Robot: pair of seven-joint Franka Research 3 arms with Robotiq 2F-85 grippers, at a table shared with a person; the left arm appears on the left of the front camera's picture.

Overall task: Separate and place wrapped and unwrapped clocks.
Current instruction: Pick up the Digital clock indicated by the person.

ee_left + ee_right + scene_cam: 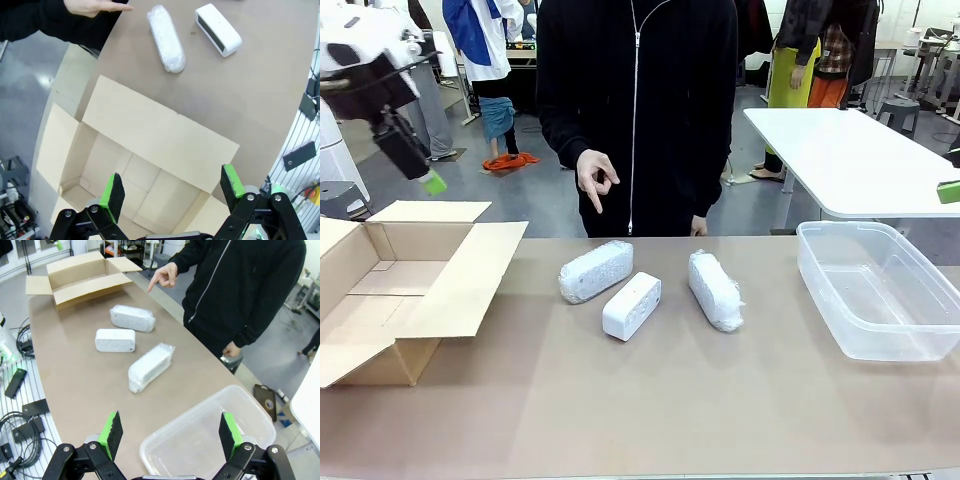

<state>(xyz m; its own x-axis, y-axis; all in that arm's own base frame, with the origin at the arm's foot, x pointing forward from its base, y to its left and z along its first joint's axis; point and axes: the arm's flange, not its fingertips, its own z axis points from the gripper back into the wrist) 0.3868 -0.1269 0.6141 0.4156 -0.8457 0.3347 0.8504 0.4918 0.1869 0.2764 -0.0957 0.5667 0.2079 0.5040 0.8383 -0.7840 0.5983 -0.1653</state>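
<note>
Left fingers (112,192) apart above open box (125,165); right fingers (112,432) apart above clear bin (200,440). Beyond: bare clock (115,340) between wrapped clocks (150,367).

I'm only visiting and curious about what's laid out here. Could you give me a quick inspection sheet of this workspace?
Surface: brown table, flat.
Job's things: wrapped clock near the box, bare white clock and wrapped clock near the tub lie mid-table, not touching. The open cardboard box and clear plastic tub are both empty.
Clutter: nothing seen.
Grippers: left gripper open above the box; right gripper open above the tub; neither holds anything.
Cables: black cables beside the table's edge, off the top.
Surroundings: a person at the far side, hand pointing down; a white table behind.
</note>
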